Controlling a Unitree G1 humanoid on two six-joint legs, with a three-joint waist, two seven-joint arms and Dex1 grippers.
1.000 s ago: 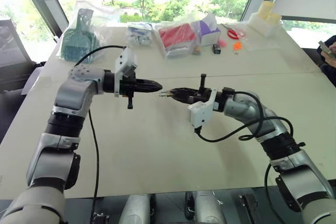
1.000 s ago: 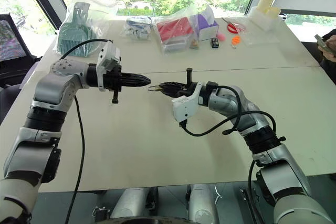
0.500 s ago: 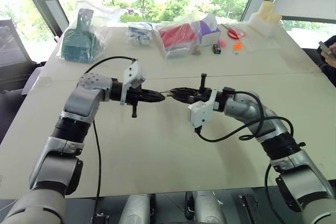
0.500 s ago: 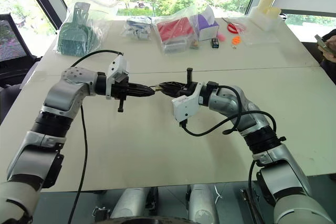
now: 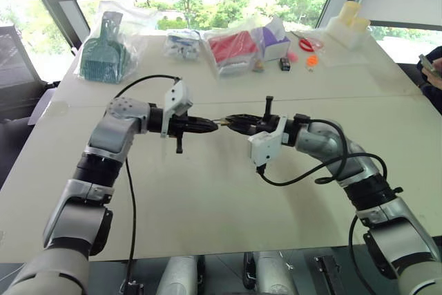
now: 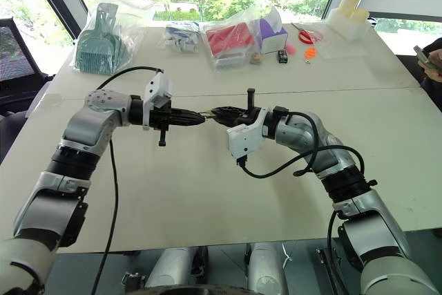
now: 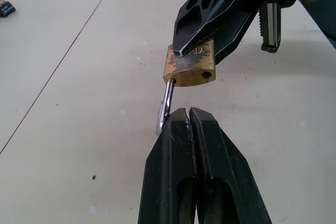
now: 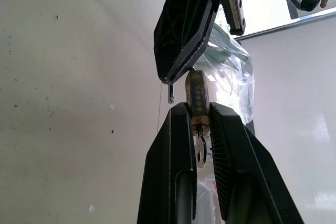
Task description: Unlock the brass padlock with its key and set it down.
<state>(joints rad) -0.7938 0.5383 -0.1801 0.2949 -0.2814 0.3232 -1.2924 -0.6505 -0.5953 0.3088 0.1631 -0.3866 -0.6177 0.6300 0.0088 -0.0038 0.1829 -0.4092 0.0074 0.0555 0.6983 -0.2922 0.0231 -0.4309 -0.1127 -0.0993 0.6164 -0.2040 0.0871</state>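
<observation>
Since a second ago your left arm has dropped a little, and the left gripper [image 5: 209,125] still sits nearly tip to tip with the right gripper [image 5: 228,123]. The right arm has not moved.

The small yellowish-brass padlock with its silvery steel shackle [image 7: 189,66] hangs in the air above the pale table top [image 5: 207,198], pinched by its body between the right gripper's two black fingers, which stand narrow around it. That hold leaves the shackle [image 7: 165,106] poking out toward the left gripper and, in the right wrist view, a small silvery key [image 8: 200,149] at the lock's other end. The shackle looks swung out to one side, so the lock is probably open already.

The left gripper's fingers [image 7: 176,145] are pressed together right beside the shackle's free end — whether they pinch it, you cannot tell.

Stamped letters show on the brass face, too worn to read.
</observation>
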